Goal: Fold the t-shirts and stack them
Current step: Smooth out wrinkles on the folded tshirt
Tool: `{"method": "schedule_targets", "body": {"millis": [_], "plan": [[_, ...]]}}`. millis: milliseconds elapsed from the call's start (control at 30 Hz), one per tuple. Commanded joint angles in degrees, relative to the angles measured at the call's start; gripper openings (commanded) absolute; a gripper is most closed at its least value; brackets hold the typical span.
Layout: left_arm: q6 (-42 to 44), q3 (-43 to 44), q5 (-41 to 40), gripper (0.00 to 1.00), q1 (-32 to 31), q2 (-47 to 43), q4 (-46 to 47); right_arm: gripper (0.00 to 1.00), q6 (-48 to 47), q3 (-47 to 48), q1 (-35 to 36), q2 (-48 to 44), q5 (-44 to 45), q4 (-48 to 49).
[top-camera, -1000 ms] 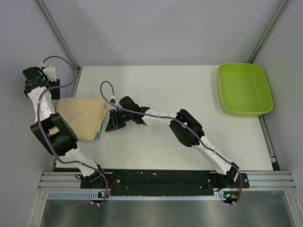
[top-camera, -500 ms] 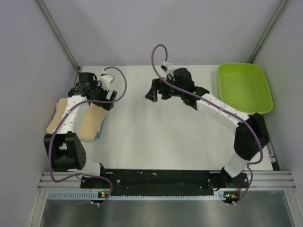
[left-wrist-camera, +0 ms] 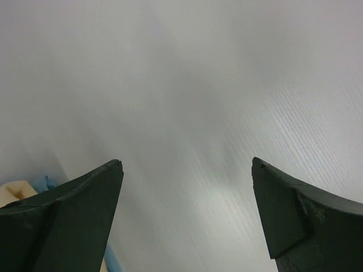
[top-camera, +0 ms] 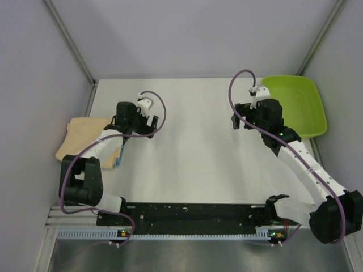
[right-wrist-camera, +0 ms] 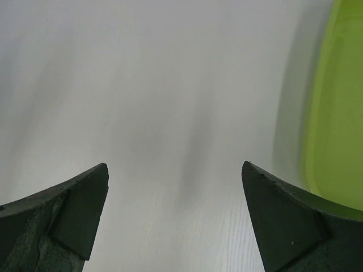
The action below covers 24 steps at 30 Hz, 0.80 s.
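Observation:
The pale peach-cream t-shirt lies folded at the table's left edge, on top of the blue t-shirt, of which only a thin edge shows. My left gripper hovers just right of this stack, open and empty. In the left wrist view the left gripper is over bare table, with a sliver of blue t-shirt and peach t-shirt beside its left finger. My right gripper is open and empty near the tray. In the right wrist view the right gripper has only bare table between its fingers.
A lime-green plastic tray sits at the back right corner; its rim fills the right side of the right wrist view. Grey walls close in the table on the left, back and right.
Both grippers opened and left the peach t-shirt. The right arm swung across to the right, near the tray. The left gripper moved to the right of the stack.

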Motion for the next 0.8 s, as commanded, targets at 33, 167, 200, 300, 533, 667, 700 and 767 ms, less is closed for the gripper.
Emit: {"method": "schedule_targets", "body": {"millis": [33, 167, 200, 300, 533, 667, 700, 767], "plan": [[-5.1, -9.8, 4.9, 0.99, 0.1, -1.2, 18.5, 0.99, -4.4, -7.5, -1.6, -4.1, 9.3, 2.3], [-7.4, -12.5, 4.5, 0.99, 0.1, -0.1, 22.4, 0.99, -4.5, -13.7, -3.0, -6.8, 8.7, 8.4], [-7.7, -12.6, 3.6, 0.99, 0.1, 0.2, 22.5, 0.99, -4.4, -14.7, -3.4, -6.9, 8.2, 9.4], [-8.5, -12.2, 0.7, 0.99, 0.2, 1.2, 22.6, 0.99, -3.9, -15.8, -4.4, -6.1, 8.9, 10.1], [-8.1, -11.9, 0.6, 0.99, 0.2, 1.6, 21.8, 0.99, -3.8, -17.3, -4.8, -5.3, 9.8, 11.6], [-7.9, -12.9, 0.6, 0.99, 0.2, 1.3, 23.2, 0.99, -3.9, -17.6, -5.4, -5.6, 10.1, 11.8], [-8.0, -13.1, 0.8, 0.99, 0.2, 1.2, 23.4, 0.99, -3.9, -17.8, -5.4, -5.7, 10.2, 11.9], [-8.5, -12.6, 1.0, 0.99, 0.2, 1.3, 22.5, 0.99, -3.8, -18.0, -5.5, -6.0, 10.1, 12.1]]}}
